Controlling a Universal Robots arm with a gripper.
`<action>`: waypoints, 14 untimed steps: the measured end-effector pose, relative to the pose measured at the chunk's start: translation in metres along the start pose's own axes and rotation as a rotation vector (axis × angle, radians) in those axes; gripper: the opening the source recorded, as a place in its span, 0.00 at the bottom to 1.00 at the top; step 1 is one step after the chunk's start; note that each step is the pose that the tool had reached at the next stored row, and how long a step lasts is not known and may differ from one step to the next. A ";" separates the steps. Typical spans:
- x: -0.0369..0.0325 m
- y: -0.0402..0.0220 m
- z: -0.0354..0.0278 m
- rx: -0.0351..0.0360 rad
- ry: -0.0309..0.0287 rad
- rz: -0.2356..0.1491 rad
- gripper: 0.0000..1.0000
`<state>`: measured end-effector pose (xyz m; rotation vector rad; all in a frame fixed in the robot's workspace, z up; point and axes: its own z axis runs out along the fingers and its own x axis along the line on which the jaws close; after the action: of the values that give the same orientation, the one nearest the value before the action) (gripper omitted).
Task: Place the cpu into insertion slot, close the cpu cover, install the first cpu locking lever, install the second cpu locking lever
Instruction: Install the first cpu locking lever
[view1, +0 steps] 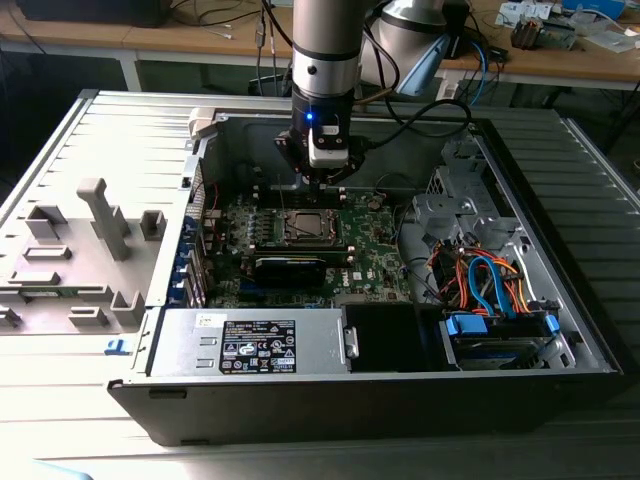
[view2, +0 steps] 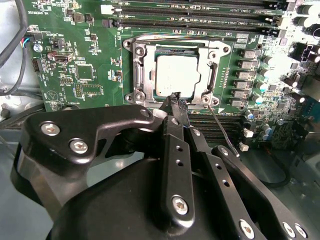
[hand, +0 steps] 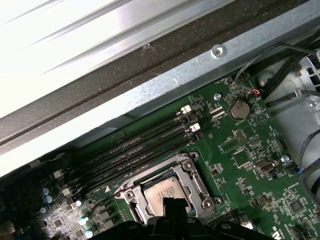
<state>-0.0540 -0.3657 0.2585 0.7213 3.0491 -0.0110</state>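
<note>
A ribbed grey metal bench (view1: 600, 220) is carrying an open computer case (view1: 350, 400) with sheet-steel walls and a black front edge. The exterior view is taking in the whole case, with the silver, cylindrical arm (view1: 325, 60) reaching straight down into it. A boxy grey power supply (view1: 250, 342) is sitting along the near wall, and orange and blue cables (view1: 480, 280) are bunching at the exterior view's right.

A green circuit board (view2: 75, 75) is lying flat on the case floor. The black jointed tool (view2: 176, 101) is hanging just above the edge of the insertion slot (view2: 129, 44). Its tips are pressing together with no gap showing, and nothing is pinched between them.

The first wrist view is adding the long black memory slots (hand: 135, 145) running beside the socket.

The cpu cover (view2: 140, 65), a dull silver frame, is lying flat around the cpu (view2: 177, 75). The cpu's smooth, silvery square top is sitting in the socket and showing through the cover's window. A thin wire lever (view2: 222, 129) is slanting away from one socket corner. A round coin battery (hand: 239, 107) is shining on the board.
</note>
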 end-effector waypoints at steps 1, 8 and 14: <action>0.0000 0.0000 0.0000 -0.0001 0.0000 -0.001 0.11; 0.0000 0.0000 0.0000 -0.0001 0.0000 -0.005 0.11; 0.0000 0.0000 0.0000 -0.0001 -0.0001 -0.009 0.11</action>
<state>-0.0540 -0.3657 0.2585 0.7078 3.0522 -0.0108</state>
